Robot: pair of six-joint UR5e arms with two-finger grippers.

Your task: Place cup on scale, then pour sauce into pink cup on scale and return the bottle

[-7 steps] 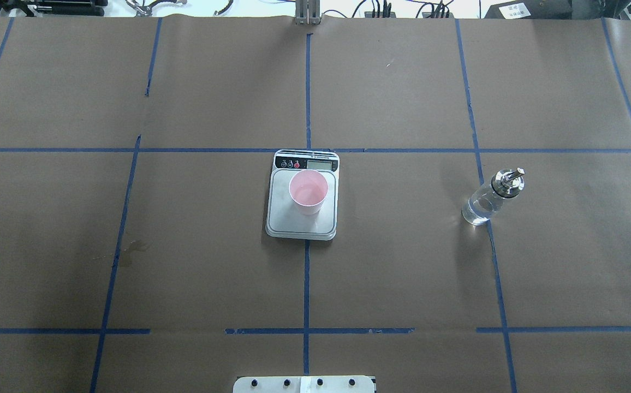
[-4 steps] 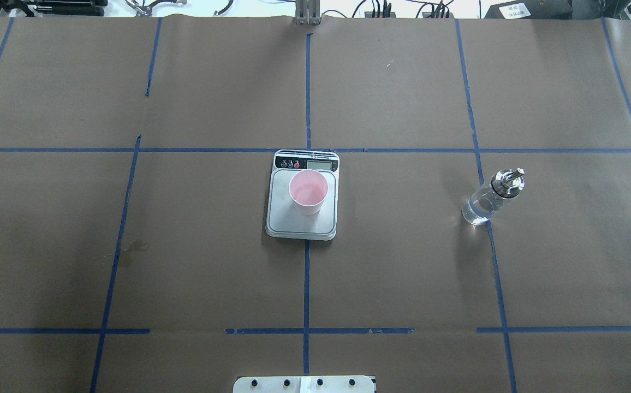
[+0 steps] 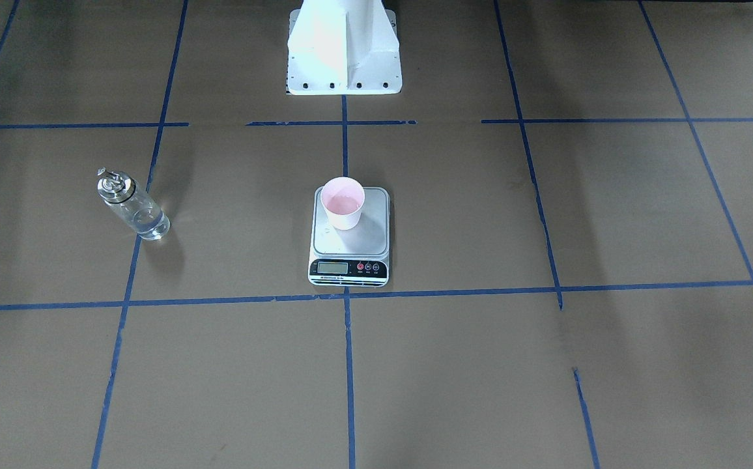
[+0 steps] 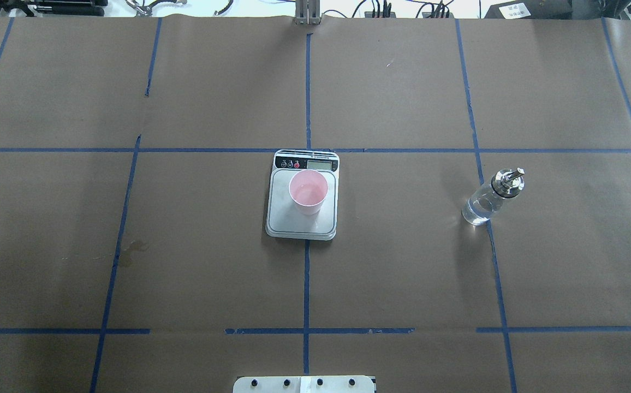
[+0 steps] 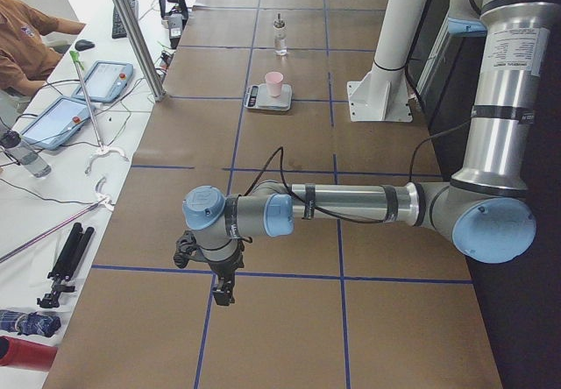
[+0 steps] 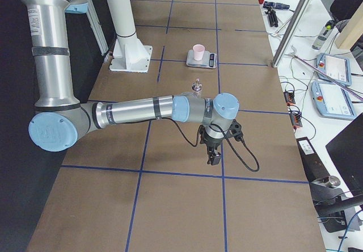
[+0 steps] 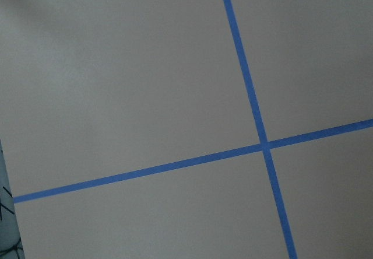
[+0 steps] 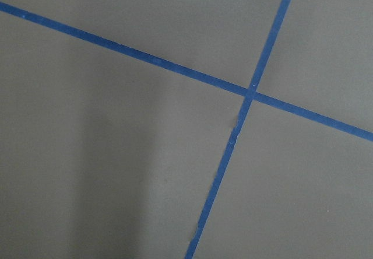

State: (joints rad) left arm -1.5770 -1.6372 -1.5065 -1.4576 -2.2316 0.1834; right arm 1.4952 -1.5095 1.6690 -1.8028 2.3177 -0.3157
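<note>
Judging by the front-facing view, the cup [image 3: 342, 203] is seen upright on the scale [image 3: 350, 242], near the middle of the plate. The bottle [image 3: 132, 207] is stood well apart at left, on a tape line of the tabletop [image 3: 546, 391]. The task is taken as done.

In the overhead view, a little liquid is made out in the cup. A light paper cup could be tipped by a bump, and the scale wetted.

In the left side view, the left pincer [image 5: 223, 286] is pointed down, far from everything; its opening cannot be told.

In the right side view, the right pincer [image 6: 214, 155] is equally unreadable. The bottle is nearest it, so it could be toppled by a careless sweep.

In the wrist views, tape and paper are shown, and in the left one also the table's edge and cables beyond it.
</note>
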